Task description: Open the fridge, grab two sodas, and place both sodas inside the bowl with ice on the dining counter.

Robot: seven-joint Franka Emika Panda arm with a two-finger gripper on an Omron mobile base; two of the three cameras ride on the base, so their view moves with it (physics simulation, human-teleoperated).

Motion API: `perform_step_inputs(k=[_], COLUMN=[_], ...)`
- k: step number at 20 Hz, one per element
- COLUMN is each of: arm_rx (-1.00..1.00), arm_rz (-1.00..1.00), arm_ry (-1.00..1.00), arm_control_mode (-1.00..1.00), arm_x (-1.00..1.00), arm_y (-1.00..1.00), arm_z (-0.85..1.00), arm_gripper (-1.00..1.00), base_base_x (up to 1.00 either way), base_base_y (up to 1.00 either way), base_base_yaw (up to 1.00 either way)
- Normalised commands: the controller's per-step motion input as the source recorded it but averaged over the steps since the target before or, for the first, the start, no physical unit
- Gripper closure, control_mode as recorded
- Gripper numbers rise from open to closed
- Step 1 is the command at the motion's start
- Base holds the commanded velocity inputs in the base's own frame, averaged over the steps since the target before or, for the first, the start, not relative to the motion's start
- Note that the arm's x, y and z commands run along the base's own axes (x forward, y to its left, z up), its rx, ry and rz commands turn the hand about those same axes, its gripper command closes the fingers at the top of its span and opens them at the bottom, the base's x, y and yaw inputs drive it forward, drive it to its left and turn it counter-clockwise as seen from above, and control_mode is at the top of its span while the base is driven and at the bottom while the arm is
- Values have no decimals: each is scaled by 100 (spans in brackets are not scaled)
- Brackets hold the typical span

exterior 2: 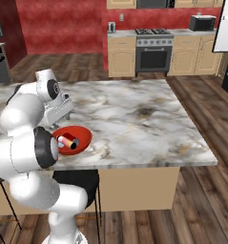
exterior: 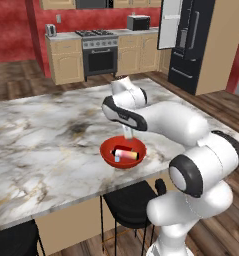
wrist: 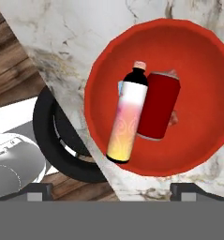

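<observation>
A: Jaws stand wide apart and hold nothing; the two-finger gripper shows its two dark tips at opposite sides of the hand view's lower edge, with the bowl between and beyond them. Position of the hand?

B: Hand hangs above the glossy red round shallow bowl, camera looking straight down into it. From the left base view the gripper sits just over the bowl's far rim.

A: Contents of the bowl?

B: Two drinks, both lying on their sides, touching along their length. One is a slim bottle with a pink cap, a black neck and a white-to-pink-to-yellow body; the other is a plain red can. Pale bits show beside and under them; too blurred to say more.

A: Bowl location?

B: On the long white-and-grey veined marble counter, near the edge closest to the robot, above a black stool. The right base view agrees: bowl near the near edge.

A: Fridge?

B: Tall black fridge in the far right corner of the left base view, one door swung open with its pale inner face towards us, well apart from the counter
</observation>
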Motion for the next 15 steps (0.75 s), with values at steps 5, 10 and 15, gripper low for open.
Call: perform_step_inputs(k=[5, 10, 15], arm_rx=[2, 4, 5], arm_rz=[0, 0, 0], arm_ry=[-16, -12, -10], arm_control_mode=[-100, -100, -100], arm_x=[-77, -78, -79], arm_y=[-17, -19, -18], arm_z=[47, 45, 35], arm_gripper=[-100, -100, -100], base_base_x=[0, 0, 0], base_base_y=[0, 0, 0], base_base_yaw=[0, 0, 0])
